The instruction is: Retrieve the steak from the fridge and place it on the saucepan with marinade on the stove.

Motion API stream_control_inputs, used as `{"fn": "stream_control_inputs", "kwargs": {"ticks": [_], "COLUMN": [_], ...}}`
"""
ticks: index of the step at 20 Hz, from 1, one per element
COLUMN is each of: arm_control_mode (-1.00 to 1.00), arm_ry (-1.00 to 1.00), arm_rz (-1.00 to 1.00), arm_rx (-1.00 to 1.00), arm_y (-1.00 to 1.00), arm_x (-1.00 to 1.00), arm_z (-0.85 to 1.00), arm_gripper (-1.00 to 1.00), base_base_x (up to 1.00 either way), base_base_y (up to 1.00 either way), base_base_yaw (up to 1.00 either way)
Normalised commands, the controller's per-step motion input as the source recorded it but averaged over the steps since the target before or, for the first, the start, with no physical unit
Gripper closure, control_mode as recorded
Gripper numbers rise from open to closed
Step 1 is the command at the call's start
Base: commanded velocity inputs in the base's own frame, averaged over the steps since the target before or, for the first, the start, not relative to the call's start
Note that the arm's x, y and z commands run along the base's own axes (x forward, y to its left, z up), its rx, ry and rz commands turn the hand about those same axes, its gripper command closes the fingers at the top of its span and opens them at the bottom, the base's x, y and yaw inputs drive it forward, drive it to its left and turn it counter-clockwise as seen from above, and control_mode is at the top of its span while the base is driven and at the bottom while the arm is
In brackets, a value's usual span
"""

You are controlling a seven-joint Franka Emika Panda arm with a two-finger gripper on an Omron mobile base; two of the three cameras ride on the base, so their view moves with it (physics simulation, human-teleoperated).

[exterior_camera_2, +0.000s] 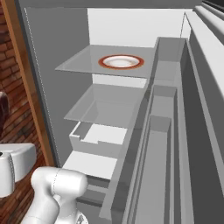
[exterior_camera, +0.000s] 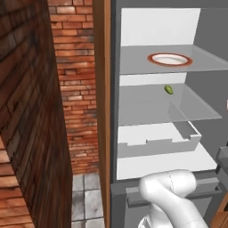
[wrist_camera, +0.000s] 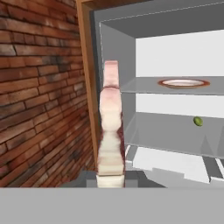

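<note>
Hand view: gripper (wrist_camera: 110,181) clamped on steak (wrist_camera: 110,127), edge-on, facing fridge (wrist_camera: 175,109).

Orange-rimmed white plate (exterior_camera: 169,59) sits on upper shelf (exterior_camera: 133,64). Small green fruit (exterior_camera: 169,90) lies on middle shelf (exterior_camera: 142,107), toward back. Brick wall (exterior_camera: 73,89) at left, grey tiled floor (exterior_camera: 87,200) below.

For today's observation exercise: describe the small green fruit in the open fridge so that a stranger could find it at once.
Start at the open fridge with its white back wall. An orange-rimmed plate sits on the upper glass shelf; go down to the shelf below it. There lies the green fruit, a small oval toward the back, the one green thing inside.
</note>
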Motion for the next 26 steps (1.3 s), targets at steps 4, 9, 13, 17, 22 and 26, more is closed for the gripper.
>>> {"fn": "stream_control_inputs", "kwargs": {"ticks": [4, 9, 13, 17, 22, 26], "arm_control_mode": [1.00, 1.00, 1.00, 1.00, 1.00, 1.00], "arm_ry": [0.00, 0.00, 0.00, 0.00, 0.00, 0.00], "arm_rz": [0.00, 0.00, 0.00, 0.00, 0.00, 0.00], "arm_rx": [0.00, 0.00, 0.00, 0.00, 0.00, 0.00], "arm_y": [0.00, 0.00, 0.00, 0.00, 0.00, 0.00], "arm_x": [0.00, 0.00, 0.00, 0.00, 0.00, 0.00], "arm_z": [0.00, 0.00, 0.00, 0.00, 0.00, 0.00], "arm_gripper": [1.00, 1.00, 1.00, 1.00, 1.00, 1.00], "base_base_x": [-0.76, -0.98, -0.89, -0.75, -0.52, -0.38], "base_base_y": [-0.04, -0.17, -0.33, -0.39, -0.14, -0.04], "base_base_yaw": [0.00, -0.03, -0.13, -0.30, -0.46, -0.54]}}
